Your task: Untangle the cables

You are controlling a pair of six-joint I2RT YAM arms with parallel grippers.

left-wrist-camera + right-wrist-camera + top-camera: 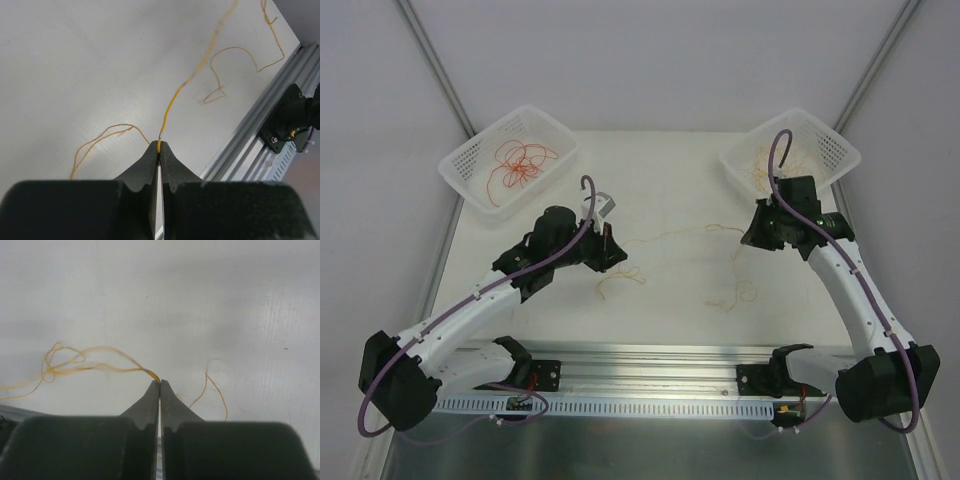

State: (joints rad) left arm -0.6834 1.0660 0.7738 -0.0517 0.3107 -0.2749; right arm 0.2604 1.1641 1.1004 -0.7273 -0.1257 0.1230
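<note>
Stretching ahead and rightward from the left gripper (pixel 159 148), the orange-yellow cable (pixel 172 102) is pinched in its closed tips; left of the right gripper (pixel 160 385), likewise clamped on it, a tangle (pixel 60 365) is seen.

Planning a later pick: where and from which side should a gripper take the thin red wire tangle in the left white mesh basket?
Probably straight from above: the walls of the left white mesh basket block the sides. Pinch the thin red wire tangle at its outlying near-side loop, clear of the knotted middle.
</note>
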